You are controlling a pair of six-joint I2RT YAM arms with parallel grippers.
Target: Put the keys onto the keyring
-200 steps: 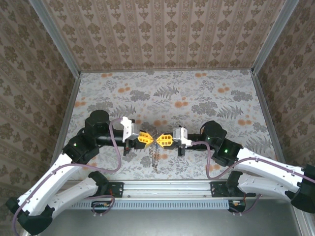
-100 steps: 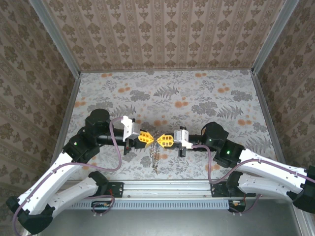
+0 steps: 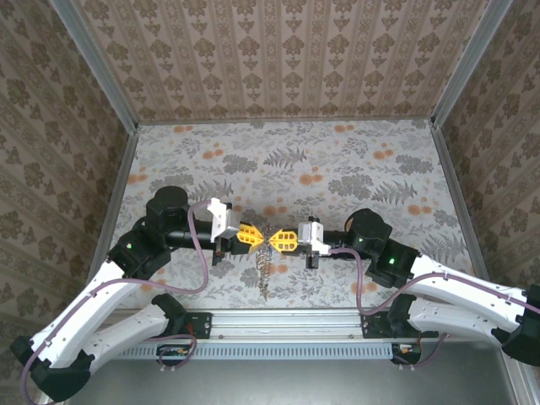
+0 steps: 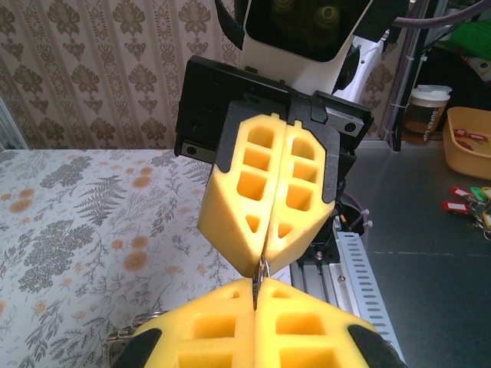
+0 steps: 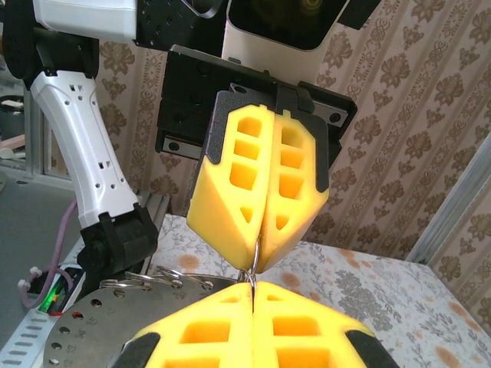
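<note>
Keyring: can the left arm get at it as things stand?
Likely yes; it seems to be gripping it now. The left gripper is shut tip to tip with the right gripper, and a thin loop of the keyring runs into both seams. Nothing stands between.

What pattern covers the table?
Grey fern leaves with orange blotches; the table shows best from top external.

Both arms are bending in toward the middle, left arm (image 3: 105, 291) and right arm (image 3: 460, 287) kinda mirroring each other. The left gripper (image 3: 251, 235) and right gripper (image 3: 282, 240) are pointing straight at each other, tips nearly touching. Each one's yellow fingers (image 4: 307, 192) are pressing flat together, no gap showing.
</note>
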